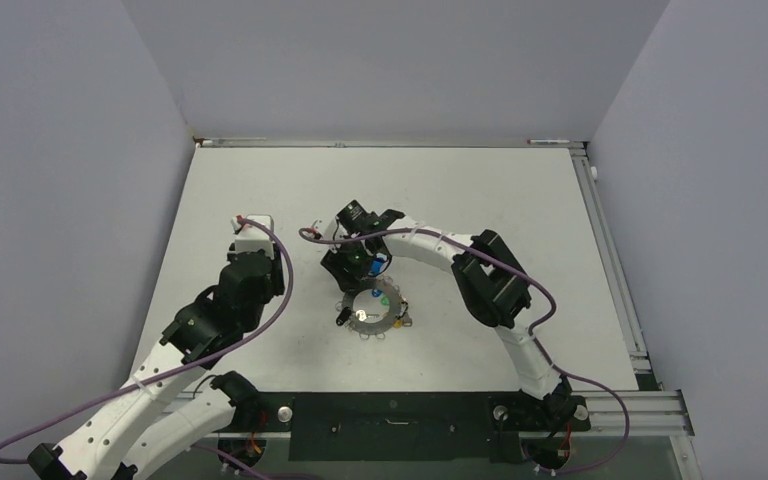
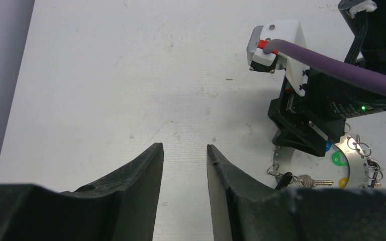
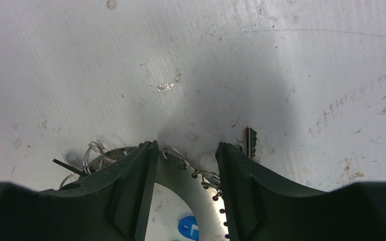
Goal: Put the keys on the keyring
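Over 10 to 11 o'clock rim of keyring (image 3: 193,188), right gripper (image 3: 186,148) jaws apart, straddling. Ring likely stiff, slick, light; pinch the flat rim. Left gripper (image 2: 183,150), 10 o'clock, parted, empty.

Keyring (image 3: 181,176) cut by bottom edge, flanks behind right pincer (image 3: 186,146); keys (image 1: 383,299) tiny, indistinct from above.

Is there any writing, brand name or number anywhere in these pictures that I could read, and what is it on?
No text here can be read.
Tiny white print on the right arm's black wrist housing: too small and blurred to read.
White mark on the blue key head: cut off at the picture's edge, not legible.
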Available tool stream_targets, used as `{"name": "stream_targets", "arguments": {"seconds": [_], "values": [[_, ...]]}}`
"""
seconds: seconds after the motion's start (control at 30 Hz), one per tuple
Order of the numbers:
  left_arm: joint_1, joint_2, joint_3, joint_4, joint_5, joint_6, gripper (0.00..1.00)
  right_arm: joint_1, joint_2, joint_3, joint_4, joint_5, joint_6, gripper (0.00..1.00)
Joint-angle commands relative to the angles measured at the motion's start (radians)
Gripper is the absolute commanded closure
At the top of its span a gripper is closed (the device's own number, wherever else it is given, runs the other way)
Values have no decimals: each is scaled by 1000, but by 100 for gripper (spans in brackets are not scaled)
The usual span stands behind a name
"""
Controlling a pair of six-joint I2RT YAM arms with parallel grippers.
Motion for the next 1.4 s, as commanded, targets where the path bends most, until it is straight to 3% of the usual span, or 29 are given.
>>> {"name": "stream_targets", "arguments": {"seconds": [0.0, 0.33, 0.53, 1.13, 1.37], "values": [[11, 4, 2, 43, 12, 5, 66, -22, 57, 73, -149, -130, -123, 51], [16, 9, 2, 45, 14, 6, 66, -89, 107, 138, -291, -294, -289, 49], [20, 12, 3, 44, 21, 8, 66, -89, 185, 213, -369, -316, -337, 56], [25, 16, 3, 47, 29, 14, 66, -94, 214, 269, -288, -372, -343, 46], [30, 18, 2, 50, 36, 17, 66, -94, 264, 316, -376, -391, -414, 52]]}}
